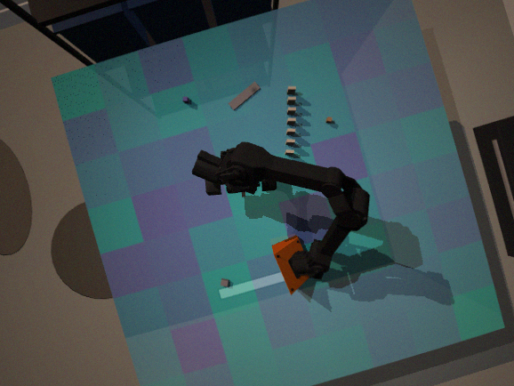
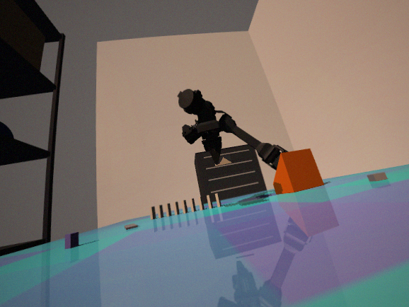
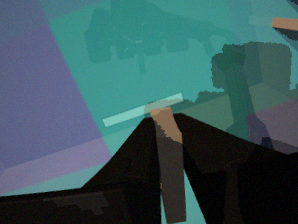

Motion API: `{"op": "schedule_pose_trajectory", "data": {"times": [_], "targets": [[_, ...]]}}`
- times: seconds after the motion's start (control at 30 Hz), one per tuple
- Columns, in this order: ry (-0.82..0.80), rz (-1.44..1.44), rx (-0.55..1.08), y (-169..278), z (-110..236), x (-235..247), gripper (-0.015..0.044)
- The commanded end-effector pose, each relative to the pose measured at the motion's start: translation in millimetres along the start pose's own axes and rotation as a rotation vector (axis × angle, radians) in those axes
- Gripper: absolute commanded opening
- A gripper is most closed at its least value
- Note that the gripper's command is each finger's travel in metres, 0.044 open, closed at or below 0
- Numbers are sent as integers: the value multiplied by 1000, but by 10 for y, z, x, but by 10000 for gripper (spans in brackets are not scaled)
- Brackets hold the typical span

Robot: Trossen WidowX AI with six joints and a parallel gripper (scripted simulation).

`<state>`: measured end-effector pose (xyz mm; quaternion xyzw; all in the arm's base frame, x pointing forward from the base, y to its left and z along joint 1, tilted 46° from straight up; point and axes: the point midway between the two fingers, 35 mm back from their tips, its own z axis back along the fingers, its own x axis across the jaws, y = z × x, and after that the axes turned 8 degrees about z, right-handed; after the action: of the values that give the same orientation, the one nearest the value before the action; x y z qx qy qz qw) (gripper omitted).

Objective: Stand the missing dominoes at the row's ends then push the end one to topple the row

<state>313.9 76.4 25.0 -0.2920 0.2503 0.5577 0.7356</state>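
My gripper (image 1: 243, 190) (image 2: 216, 160) (image 3: 162, 124) is shut on a tan domino (image 3: 170, 172) (image 2: 225, 162). It holds the domino well above the table, to the front left of the row's near end. The domino hangs down between the dark fingers. Another long tan piece (image 1: 244, 95) (image 2: 131, 226) lies flat to the left of the row's far end.
The arm's orange base (image 1: 285, 262) (image 2: 297, 171) sits mid-table with a pale strip (image 1: 249, 286) beside it. A grey cube (image 1: 225, 282) (image 2: 376, 177), a purple cube (image 1: 186, 100) (image 2: 71, 240) and a small orange cube (image 1: 329, 120) lie about. A dark slatted crate (image 2: 233, 177) stands behind.
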Motion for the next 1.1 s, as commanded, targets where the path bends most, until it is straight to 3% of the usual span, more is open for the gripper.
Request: {"op": "schedule_pose_trajectory", "data": {"times": [0.0, 0.47, 1.07], "targets": [[-5, 390, 4, -219, 59, 433, 27], [-10, 1375, -5, -449, -77, 1469, 27], [-33, 1399, -11, -450, -118, 1519, 27]]}}
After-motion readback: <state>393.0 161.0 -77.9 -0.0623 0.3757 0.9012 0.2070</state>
